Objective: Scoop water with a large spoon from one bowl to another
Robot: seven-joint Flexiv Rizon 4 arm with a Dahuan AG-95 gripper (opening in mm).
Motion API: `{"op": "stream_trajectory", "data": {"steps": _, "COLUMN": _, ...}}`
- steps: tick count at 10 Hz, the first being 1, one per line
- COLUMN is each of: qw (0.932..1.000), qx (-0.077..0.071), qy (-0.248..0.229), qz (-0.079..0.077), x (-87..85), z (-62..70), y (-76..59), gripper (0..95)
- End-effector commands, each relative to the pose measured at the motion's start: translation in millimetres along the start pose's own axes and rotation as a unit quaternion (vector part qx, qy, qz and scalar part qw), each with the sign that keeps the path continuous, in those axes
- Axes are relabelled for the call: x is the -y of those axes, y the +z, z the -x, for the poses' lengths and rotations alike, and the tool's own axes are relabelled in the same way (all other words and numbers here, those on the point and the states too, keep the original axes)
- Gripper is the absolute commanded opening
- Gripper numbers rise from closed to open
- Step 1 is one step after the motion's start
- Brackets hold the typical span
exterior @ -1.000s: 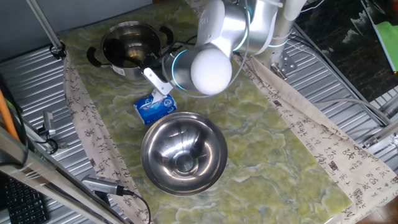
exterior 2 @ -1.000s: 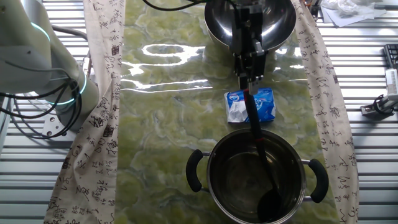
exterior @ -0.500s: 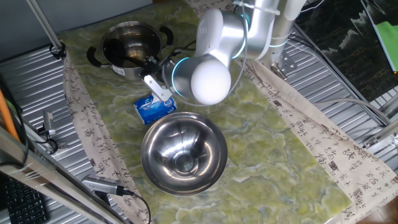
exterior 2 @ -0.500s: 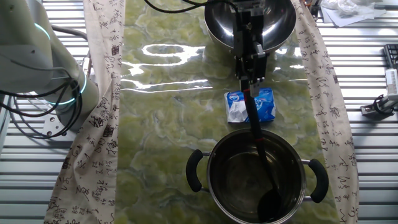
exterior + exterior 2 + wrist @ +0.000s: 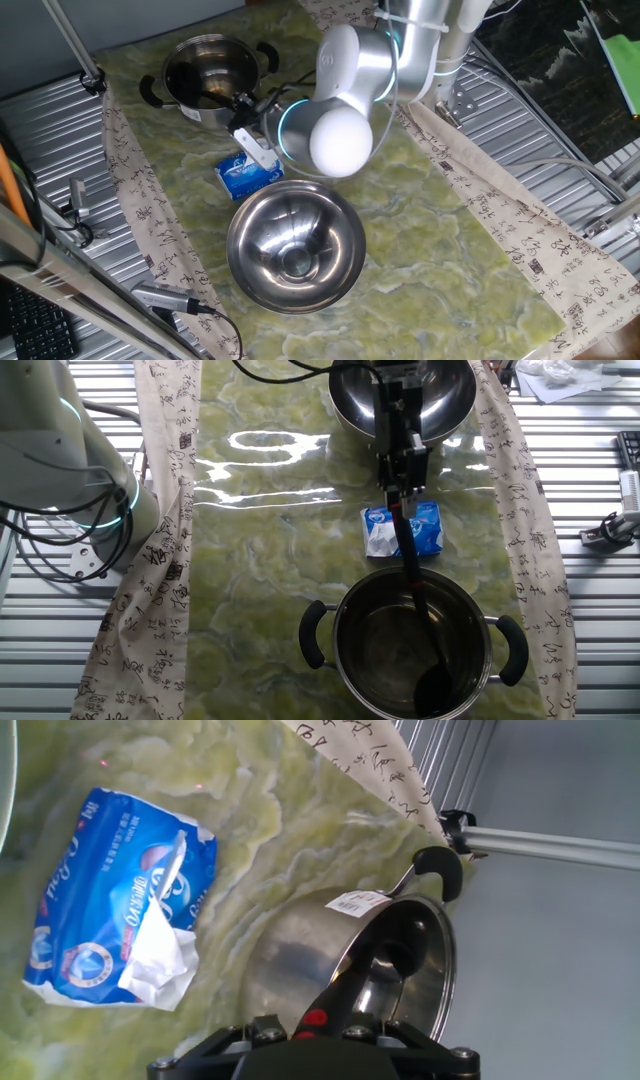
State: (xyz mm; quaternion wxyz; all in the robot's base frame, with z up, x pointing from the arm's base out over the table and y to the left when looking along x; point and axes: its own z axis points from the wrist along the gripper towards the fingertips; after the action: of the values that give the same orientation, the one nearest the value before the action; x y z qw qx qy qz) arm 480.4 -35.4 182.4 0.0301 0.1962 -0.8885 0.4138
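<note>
The large spoon is held by its handle in the claw, w/ both fingers pressed against the dark shaft. In the other fixed view the handle is seen slanting from the claw down into the handled steel pot, and the spoon's round dark bowl end is located near the pot floor, close to the wall. Whether the bowl end touches the floor can't be told. In the hand view a red dot is visible on the handle just ahead of the claw body, and the shaft is seen extending into the pot.

The water can't be made out against the pot's inner steel; its level can't be determined.

A blue-and-white tissue pack is positioned on the green marbled surface between the pot and the large round steel bowl; the spoon handle passes above the pack. The pack is opened, w/ white tissue protruding
</note>
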Motion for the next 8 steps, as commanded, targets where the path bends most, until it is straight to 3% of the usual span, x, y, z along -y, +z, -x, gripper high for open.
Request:
{"op": "stream_trajectory", "data": {"steps": 1, "qw": 1.0000, "qx": 0.003, "qy": -0.004, "qz": -0.002, "x": -0.6, "z": -1.7, "y": 0.6, "gripper": 38.0}}
{"op": "stream_trajectory", "data": {"steps": 3, "qw": 1.0000, "qx": 0.005, "qy": -0.006, "qz": -0.004, "x": -1.0, "z": -2.3, "y": 0.9, "gripper": 38.0}}
{"op": "stream_trajectory", "data": {"steps": 4, "qw": 0.9999, "qx": 0.006, "qy": -0.007, "qz": -0.005, "x": -1.0, "z": -2.3, "y": 0.9, "gripper": 19.0}}
{"op": "stream_trajectory", "data": {"steps": 7, "qw": 0.9997, "qx": 0.013, "qy": -0.014, "qz": -0.013, "x": -1.0, "z": -2.3, "y": 1.0, "gripper": 19.0}}
{"op": "stream_trajectory", "data": {"steps": 8, "qw": 0.9996, "qx": 0.015, "qy": -0.017, "qz": -0.019, "x": -1.0, "z": -2.3, "y": 1.0, "gripper": 0.0}}
